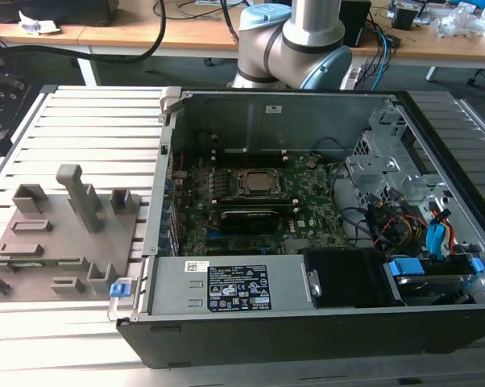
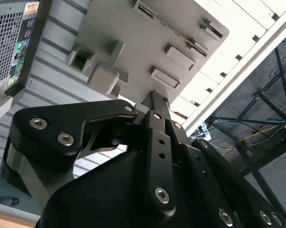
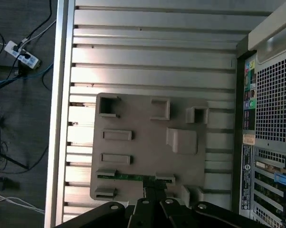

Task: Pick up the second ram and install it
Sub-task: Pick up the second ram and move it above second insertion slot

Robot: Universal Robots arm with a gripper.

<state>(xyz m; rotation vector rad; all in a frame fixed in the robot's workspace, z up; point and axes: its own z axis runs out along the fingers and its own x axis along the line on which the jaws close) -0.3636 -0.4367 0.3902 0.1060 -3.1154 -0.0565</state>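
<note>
First wrist view: second ram [image 3: 128, 176] sits in a slot along one edge of the grey fixture tray [image 3: 147, 156], which is on the desk [image 3: 147, 47] beside the PC case [image 3: 271, 118]. End effector [image 3: 155, 186] hovers above it, fingers together, apparently empty. Risk: an off-line descent hits the slot walls or chips.

Open over the table [image 1: 89, 121] slats around the tray [image 1: 65, 242]. Crowded on it by a tall post [image 1: 80, 197] and blocks [image 1: 123, 201]; tight beside the ram [image 3: 128, 176]. Walled by the case [image 1: 307, 339] on the exterior view's right.
</note>
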